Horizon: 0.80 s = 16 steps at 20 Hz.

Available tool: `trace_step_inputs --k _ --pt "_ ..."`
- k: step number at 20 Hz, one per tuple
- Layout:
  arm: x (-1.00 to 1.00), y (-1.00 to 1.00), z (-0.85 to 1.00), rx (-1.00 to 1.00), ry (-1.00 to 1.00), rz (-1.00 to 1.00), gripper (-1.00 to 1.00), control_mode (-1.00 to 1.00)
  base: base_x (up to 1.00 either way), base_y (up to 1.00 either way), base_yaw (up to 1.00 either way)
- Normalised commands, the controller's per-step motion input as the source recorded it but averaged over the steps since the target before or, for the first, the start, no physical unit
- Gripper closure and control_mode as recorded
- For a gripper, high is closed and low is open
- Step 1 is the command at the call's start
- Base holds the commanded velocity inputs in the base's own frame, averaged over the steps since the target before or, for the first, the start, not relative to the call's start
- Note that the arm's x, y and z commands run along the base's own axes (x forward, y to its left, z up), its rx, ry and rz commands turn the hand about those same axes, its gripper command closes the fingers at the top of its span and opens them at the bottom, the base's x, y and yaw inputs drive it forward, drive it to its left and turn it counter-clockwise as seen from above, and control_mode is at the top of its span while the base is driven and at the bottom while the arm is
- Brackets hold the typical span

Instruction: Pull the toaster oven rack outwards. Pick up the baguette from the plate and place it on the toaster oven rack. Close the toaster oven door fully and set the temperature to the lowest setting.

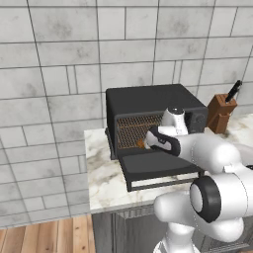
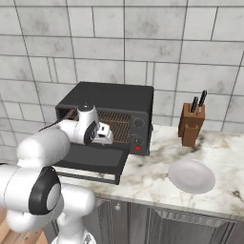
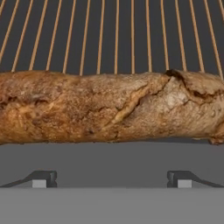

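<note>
The black toaster oven (image 1: 148,99) (image 2: 109,95) stands on the counter with its door (image 1: 158,165) (image 2: 90,159) folded down flat. The copper wire rack (image 3: 113,30) (image 1: 131,127) (image 2: 119,125) shows in the cavity. Across the rack's front lies the orange-brown baguette (image 3: 109,107) (image 1: 141,144). My gripper (image 3: 111,180) (image 1: 148,141) (image 2: 107,136) hovers over the open door just in front of the bread. It is open, its tips wide apart and short of the loaf.
An empty white plate (image 2: 192,175) sits on the marble counter (image 2: 157,181) right of the oven. A brown knife block (image 1: 221,112) (image 2: 192,125) stands against the wall behind it. The oven's knobs and red light (image 2: 137,147) are on its right strip.
</note>
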Motion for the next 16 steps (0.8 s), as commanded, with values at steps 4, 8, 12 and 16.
trace_step_inputs --k 4,8,12,16 --pt "0.22 0.0 -0.15 0.0 -0.07 0.0 -1.0 -1.0 0.0 0.0 0.0" --pt "0.28 0.0 -0.11 0.0 -0.06 0.0 -1.0 -1.0 0.0 0.0 0.0" --pt "0.31 0.0 -0.01 0.0 -0.04 0.0 -1.0 -1.0 0.0 0.0 0.0" --pt "0.31 0.0 0.0 0.0 -0.03 0.0 -1.0 -1.0 0.0 0.0 0.0"
